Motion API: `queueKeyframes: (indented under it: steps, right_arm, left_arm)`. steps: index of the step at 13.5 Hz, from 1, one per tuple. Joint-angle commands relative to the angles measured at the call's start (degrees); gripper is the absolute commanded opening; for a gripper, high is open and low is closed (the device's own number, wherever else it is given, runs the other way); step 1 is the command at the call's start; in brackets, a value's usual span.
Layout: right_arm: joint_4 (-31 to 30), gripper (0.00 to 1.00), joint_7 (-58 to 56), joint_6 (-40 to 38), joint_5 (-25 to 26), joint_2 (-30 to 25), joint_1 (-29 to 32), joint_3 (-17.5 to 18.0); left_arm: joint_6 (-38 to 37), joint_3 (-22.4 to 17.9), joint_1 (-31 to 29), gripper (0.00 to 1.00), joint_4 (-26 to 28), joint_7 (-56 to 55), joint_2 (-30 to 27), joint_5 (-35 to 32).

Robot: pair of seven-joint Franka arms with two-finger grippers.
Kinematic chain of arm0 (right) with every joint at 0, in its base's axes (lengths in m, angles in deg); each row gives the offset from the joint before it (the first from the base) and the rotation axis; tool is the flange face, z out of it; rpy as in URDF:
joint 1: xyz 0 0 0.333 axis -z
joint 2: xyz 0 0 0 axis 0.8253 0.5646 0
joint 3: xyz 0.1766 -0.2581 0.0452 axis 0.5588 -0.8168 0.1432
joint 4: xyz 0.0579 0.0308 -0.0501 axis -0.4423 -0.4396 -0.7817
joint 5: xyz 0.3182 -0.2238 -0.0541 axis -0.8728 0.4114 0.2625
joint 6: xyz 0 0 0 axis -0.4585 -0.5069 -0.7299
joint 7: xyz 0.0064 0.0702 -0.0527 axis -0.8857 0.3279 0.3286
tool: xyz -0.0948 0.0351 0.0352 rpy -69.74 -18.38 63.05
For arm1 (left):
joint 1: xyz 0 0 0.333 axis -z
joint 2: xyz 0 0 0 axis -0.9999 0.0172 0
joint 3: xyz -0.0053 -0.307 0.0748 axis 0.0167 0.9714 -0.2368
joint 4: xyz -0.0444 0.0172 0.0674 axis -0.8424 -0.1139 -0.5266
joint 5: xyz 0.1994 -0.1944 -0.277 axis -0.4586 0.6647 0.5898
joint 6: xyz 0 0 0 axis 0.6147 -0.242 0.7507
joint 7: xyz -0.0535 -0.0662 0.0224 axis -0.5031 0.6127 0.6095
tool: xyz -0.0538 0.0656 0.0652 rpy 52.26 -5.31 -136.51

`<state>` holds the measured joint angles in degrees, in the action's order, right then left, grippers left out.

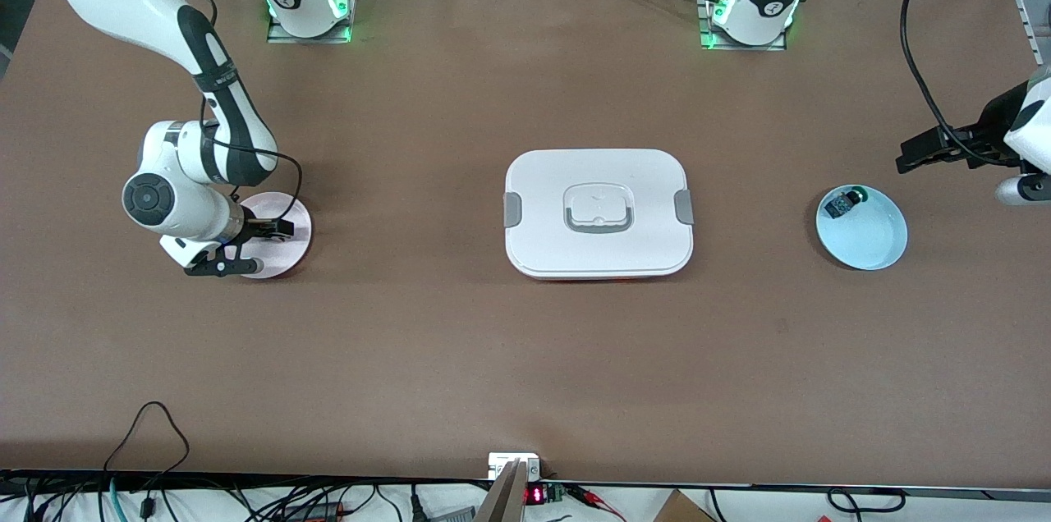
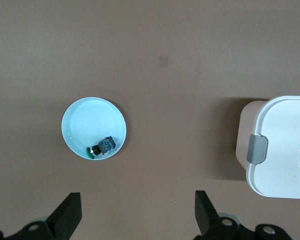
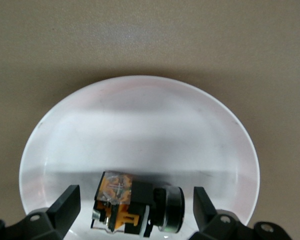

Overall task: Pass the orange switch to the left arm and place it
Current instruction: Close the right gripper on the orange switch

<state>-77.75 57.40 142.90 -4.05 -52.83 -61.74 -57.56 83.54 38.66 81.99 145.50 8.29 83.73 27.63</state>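
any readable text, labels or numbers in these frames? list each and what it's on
No text reads cleanly in any view.
Red digits on a small display at the table edge nearest the front camera: too small to read.
Round marks on both arm bases: logos, no legible words.
The orange switch, box and plates: no legible print.

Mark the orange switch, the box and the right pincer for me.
orange switch (image 3: 121,202), right wrist view, its orange top.
box (image 1: 542,177), front view, bare lid corner.
right pincer (image 3: 136,207), right wrist view, midway between open fingertips.

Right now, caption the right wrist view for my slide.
Open right gripper poised around the orange switch lying on a pink plate.
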Motion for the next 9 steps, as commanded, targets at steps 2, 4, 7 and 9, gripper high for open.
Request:
queueKeyframes:
  steps: [2, 4, 7, 9]
  right_arm:
    - [-1.9, 1.00, 0.4, 1.7, 0.2, -0.9, 0.0, -0.1]
    - [-1.9, 1.00, 0.4, 1.8, 0.2, -0.9, 0.1, -0.1]
    - [-2.3, 1.00, 0.4, 1.8, 0.2, -0.9, 0.1, 0.0]
    - [-3.1, 1.00, 0.4, 2.5, 0.2, -0.9, 0.1, -0.1]
  left_arm:
    - [-0.7, -0.1, 0.3, 1.00, -1.6, 0.9, 0.7, -1.4]
    - [-0.7, -0.1, 0.3, 1.00, -1.6, 0.9, 0.7, -1.4]
    - [-0.7, -0.1, 0.3, 1.00, -1.6, 0.9, 0.7, -1.4]
    - [-0.7, -0.1, 0.3, 1.00, -1.6, 0.9, 0.7, -1.4]
